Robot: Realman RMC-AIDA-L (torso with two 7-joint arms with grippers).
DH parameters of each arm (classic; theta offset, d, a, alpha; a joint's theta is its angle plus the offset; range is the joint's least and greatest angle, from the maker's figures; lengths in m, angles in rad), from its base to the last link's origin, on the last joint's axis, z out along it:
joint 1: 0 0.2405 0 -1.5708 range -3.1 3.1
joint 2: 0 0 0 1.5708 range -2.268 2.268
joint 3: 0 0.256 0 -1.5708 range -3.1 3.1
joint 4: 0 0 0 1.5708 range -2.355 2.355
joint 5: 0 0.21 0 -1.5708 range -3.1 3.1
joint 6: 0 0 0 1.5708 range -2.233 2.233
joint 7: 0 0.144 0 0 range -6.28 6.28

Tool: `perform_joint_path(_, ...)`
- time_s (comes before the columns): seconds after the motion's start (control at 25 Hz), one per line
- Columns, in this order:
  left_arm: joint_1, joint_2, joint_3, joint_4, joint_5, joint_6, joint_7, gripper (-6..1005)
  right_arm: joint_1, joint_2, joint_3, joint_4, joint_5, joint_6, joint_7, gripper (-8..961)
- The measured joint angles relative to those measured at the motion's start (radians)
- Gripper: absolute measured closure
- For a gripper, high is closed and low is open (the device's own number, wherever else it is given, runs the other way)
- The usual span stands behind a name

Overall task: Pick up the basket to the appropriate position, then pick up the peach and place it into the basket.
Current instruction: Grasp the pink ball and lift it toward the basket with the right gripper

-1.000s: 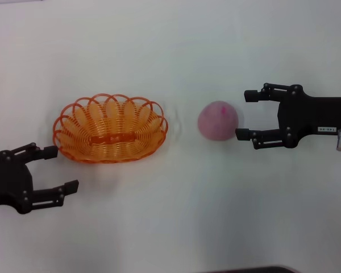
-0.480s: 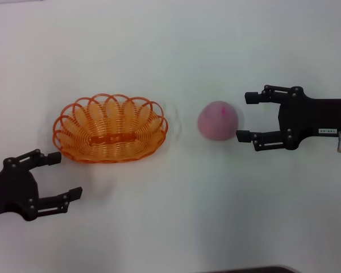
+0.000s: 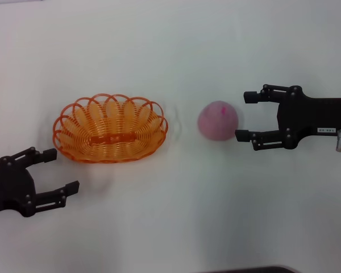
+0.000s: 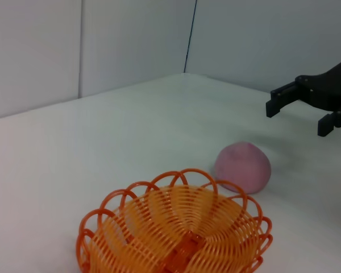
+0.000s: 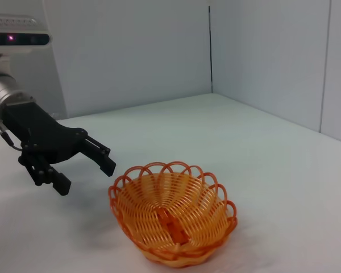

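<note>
The left end effector (image 3: 61,169) hangs with its two black fingers spread wide and nothing between them. Just ahead of its upper fingertip lies the near-left rim of the oval orange wire basket (image 3: 109,128), which sits flat on the white desk (image 3: 176,216), not gripped and not lifted. Over the last second this end effector has come down a little, and its upper finger is close to the looped edge without touching it. I judge this to be a small correction of the approach before closing on the rim; the first step of the task, moving the basket, is not yet begun.

The right end effector (image 3: 242,115) has not shifted in that time. Its fingers stand wide apart, and the round pink toy peach (image 3: 217,120) rests on the desk directly in front of them, its near side just beside the lower fingertip (image 3: 239,135) and outside the gap between the fingers. Basket and peach lie apart, with bare desk between them. The peach is not held.
</note>
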Motion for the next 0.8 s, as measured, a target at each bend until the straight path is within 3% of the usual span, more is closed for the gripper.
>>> perform_joint_path(0.24, -0.002, 0.003, -0.018, -0.022, -0.011, 0.023, 0.0, 126, 0.002, -0.007, -0.005, 0.0, -0.002, -0.007, 0.052, 39)
perform_joint_path(0.52, -0.002, 0.003, -0.019, -0.023, -0.012, 0.031, -0.003, 126, 0.008, -0.017, -0.008, -0.125, -0.023, -0.068, 0.324, 38)
perform_joint_path(0.8, -0.001, 0.003, -0.019, -0.023, -0.012, 0.031, -0.022, 126, 0.097, -0.018, -0.03, -0.22, -0.18, -0.083, 0.614, 38)
